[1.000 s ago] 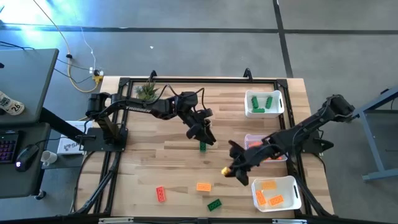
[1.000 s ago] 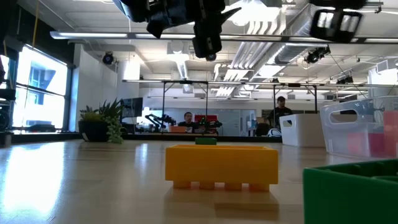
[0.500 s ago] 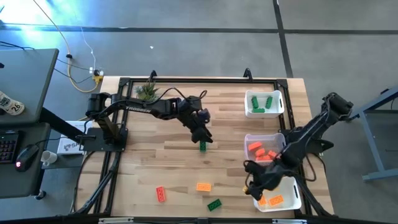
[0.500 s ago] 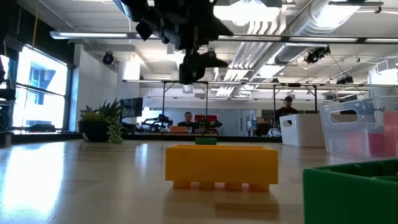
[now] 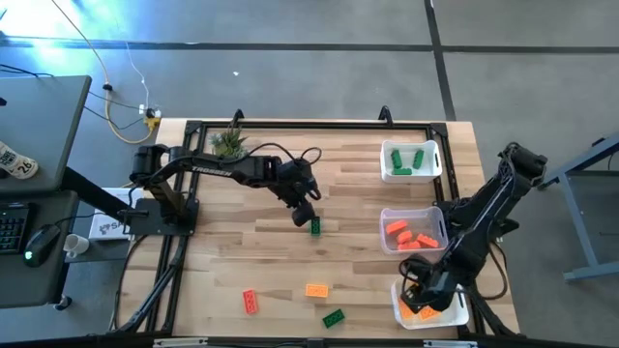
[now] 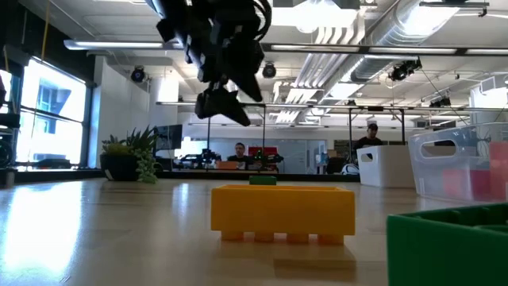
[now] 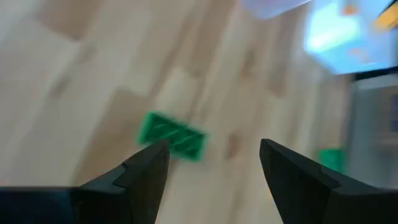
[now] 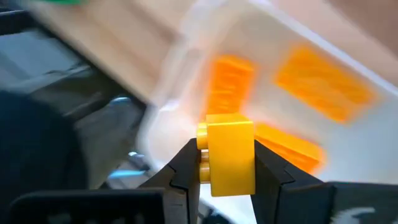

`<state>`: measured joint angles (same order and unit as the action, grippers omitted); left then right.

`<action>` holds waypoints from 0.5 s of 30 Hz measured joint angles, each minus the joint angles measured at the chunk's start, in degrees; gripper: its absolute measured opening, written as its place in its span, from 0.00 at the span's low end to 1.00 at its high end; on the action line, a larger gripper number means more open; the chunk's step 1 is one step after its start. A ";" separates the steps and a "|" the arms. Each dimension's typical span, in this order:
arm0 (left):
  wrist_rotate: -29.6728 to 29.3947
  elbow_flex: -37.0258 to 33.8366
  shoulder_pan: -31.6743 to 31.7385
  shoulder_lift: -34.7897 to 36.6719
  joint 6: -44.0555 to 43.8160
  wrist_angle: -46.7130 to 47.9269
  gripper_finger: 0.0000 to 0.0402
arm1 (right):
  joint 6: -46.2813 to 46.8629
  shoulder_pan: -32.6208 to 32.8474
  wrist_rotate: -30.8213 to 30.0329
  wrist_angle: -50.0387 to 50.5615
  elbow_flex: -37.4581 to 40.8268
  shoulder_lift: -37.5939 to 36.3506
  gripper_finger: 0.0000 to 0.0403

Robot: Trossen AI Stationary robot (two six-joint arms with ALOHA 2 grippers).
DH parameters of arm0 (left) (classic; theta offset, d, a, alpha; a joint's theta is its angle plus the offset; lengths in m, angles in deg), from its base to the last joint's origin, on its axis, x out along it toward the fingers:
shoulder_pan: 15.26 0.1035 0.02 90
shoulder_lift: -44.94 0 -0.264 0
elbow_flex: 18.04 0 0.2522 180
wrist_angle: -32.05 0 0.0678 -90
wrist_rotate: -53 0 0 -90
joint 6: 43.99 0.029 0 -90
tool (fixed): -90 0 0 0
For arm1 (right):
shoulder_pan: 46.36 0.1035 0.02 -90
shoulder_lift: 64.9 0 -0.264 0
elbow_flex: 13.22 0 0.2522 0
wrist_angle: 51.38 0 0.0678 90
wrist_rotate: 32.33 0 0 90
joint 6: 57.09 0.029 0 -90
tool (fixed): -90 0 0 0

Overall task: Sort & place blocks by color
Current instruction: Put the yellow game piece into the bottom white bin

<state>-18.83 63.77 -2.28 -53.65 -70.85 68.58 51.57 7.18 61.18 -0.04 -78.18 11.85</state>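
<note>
My left gripper hangs open just above the table's middle, next to a small green block. In the left wrist view that block lies flat on the wood just beyond my open fingers. The low view shows the same gripper hanging above the table. My right gripper is over the near-right white bin and is shut on a yellow block. A red block, an orange block and a green block lie near the table's near edge. My right gripper pinches the yellow block between its two fingers, one finger on each opposite side. The block is lifted clear, above the orange blocks inside the bin.
Along the right side stand a white bin with green blocks, a clear bin with red blocks and the near bin with orange ones. A potted plant sits at the far left. Bare wood lies between the arms.
My right gripper has carried the yellow block from the table's middle toward the near-right corner and now stands over the near-right bin. My left gripper has come down and shifted slightly toward the table's left, staying open beside the green block.
</note>
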 joint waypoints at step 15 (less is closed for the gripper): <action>-15.11 -0.02 -3.72 6.40 6.05 17.73 0.59 | 7.04 0.26 7.54 7.43 -0.04 0.00 0.28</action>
<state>-33.95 63.75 -6.00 -47.25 -64.80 86.31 58.60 7.44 68.72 7.40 -78.23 11.85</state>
